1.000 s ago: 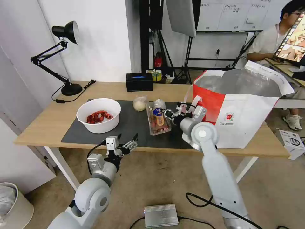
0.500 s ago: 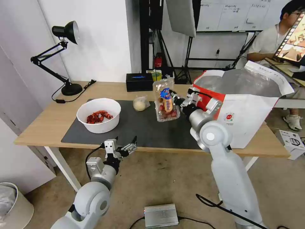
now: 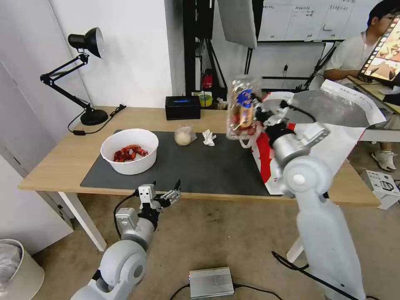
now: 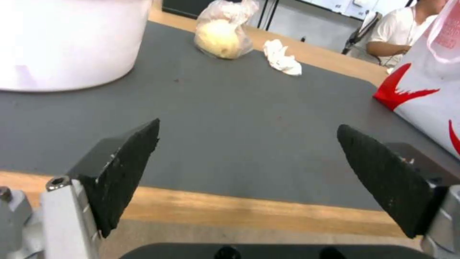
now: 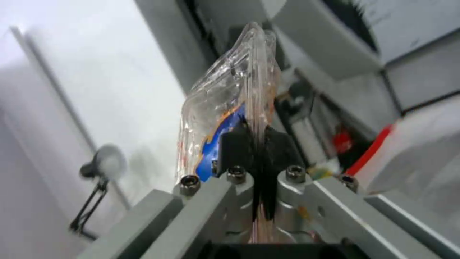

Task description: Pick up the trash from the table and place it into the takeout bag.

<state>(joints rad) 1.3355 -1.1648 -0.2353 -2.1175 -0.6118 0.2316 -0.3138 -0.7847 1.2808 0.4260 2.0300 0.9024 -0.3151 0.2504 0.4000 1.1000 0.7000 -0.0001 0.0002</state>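
Right gripper (image 3: 259, 112) jaws clamp the clamshell tray (image 3: 241, 106) aloft.

the bench (image 3: 62, 160) is light wood on white legs, with a dark grey mat (image 3: 196, 164) on it. the bowl (image 3: 129, 150) is white, its scraps red. the ball (image 3: 182, 136) is beige in clear wrap; the tissue (image 3: 208, 137) is white. the tray (image 3: 241, 107) is clear, with a blue and orange label and red bits. the bag (image 3: 333, 137) is white with red patches and silver lining. the left hand (image 4: 249, 172) has black pads (image 4: 127, 169) on grey metal. the lamp (image 3: 79, 71) and box (image 3: 182, 107) are black.
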